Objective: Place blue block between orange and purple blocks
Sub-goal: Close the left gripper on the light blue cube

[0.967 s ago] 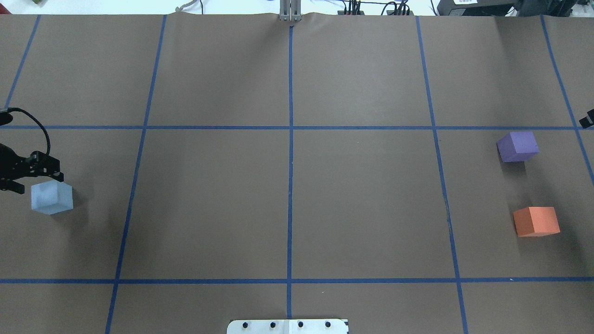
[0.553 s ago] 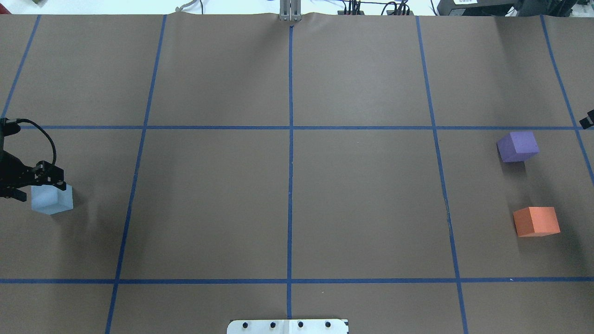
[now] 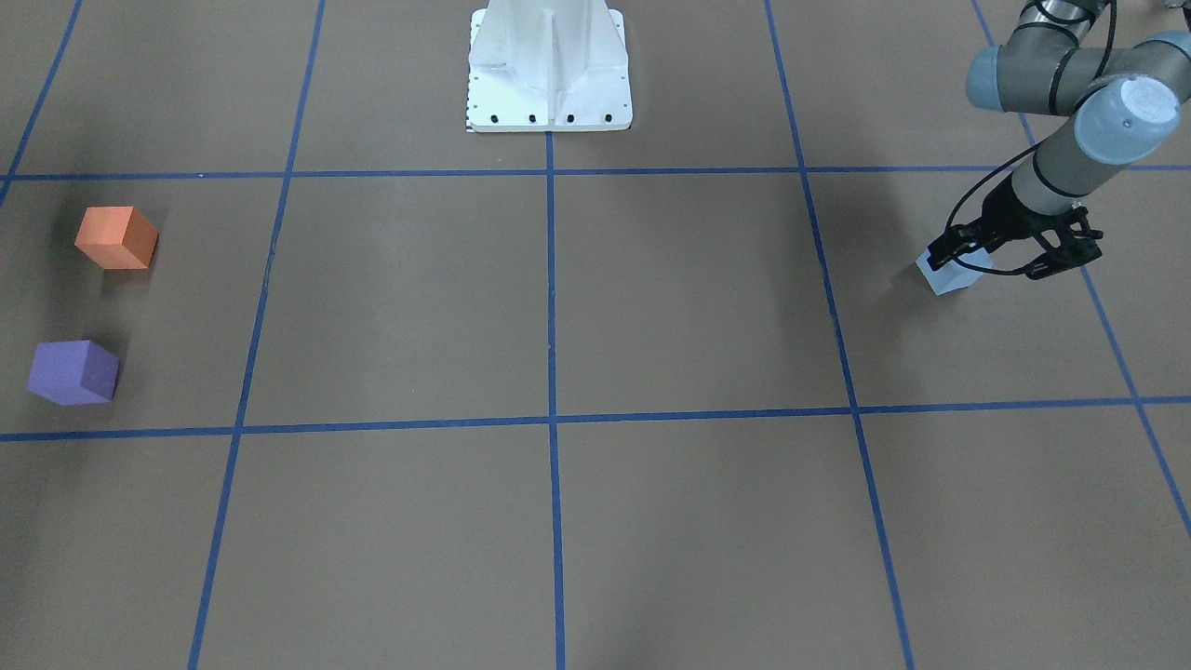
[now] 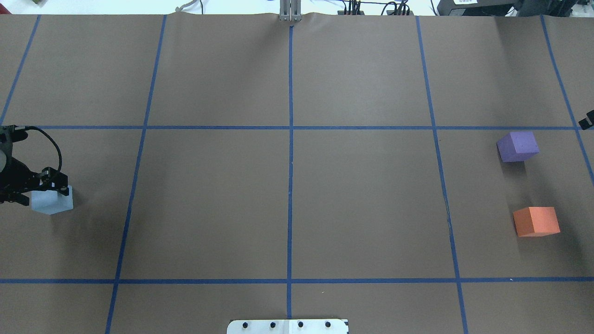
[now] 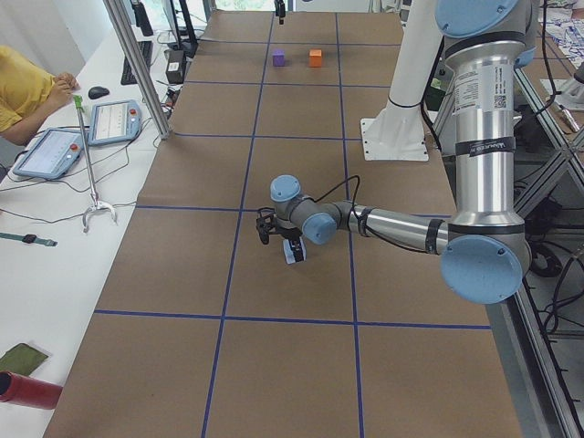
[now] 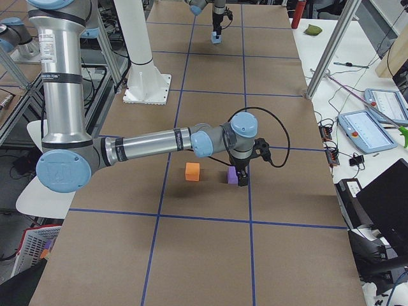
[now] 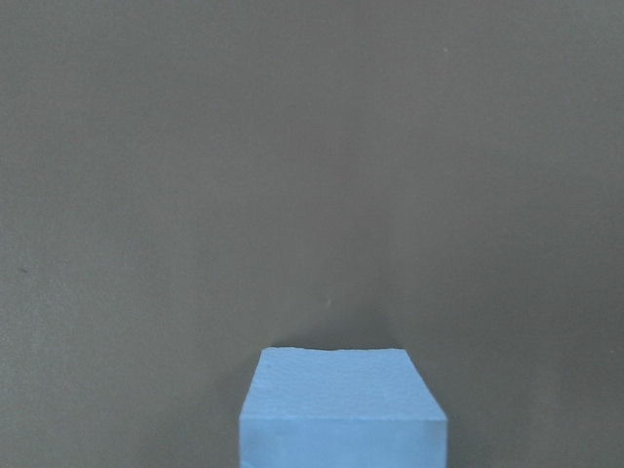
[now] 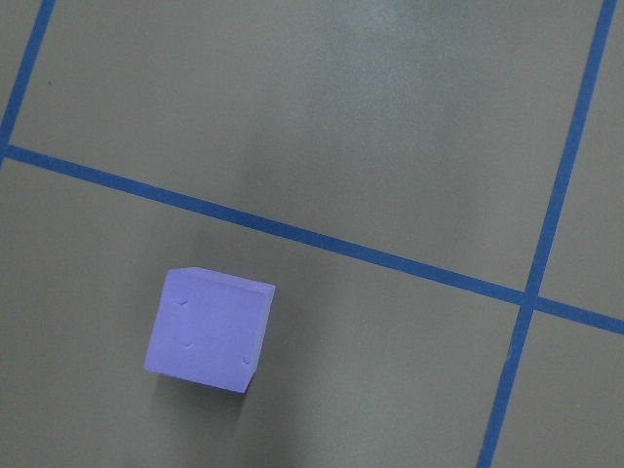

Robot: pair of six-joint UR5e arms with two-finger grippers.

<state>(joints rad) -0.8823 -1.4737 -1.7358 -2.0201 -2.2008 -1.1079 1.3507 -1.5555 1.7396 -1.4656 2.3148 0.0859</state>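
Well, the blue block (image 4: 51,207) is a pale, soft-looking cube, all sides alike, with a corner pointing to 6 o'clock in the overhead view. It sits at 9 o'clock on the brown surface (image 4: 287,204). The left claw (image 4: 41,195) hangs spread open at its top. The purple block (image 4: 517,146) and orange block (image 4: 536,221) sit at 3 o'clock. The right claw (image 6: 241,178) is near the purple one; it is open.

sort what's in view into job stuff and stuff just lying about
For the job:
blue block
orange block
purple block
left gripper, open over the blue block

Lying about, on the side bench:
tablets
red cylinder
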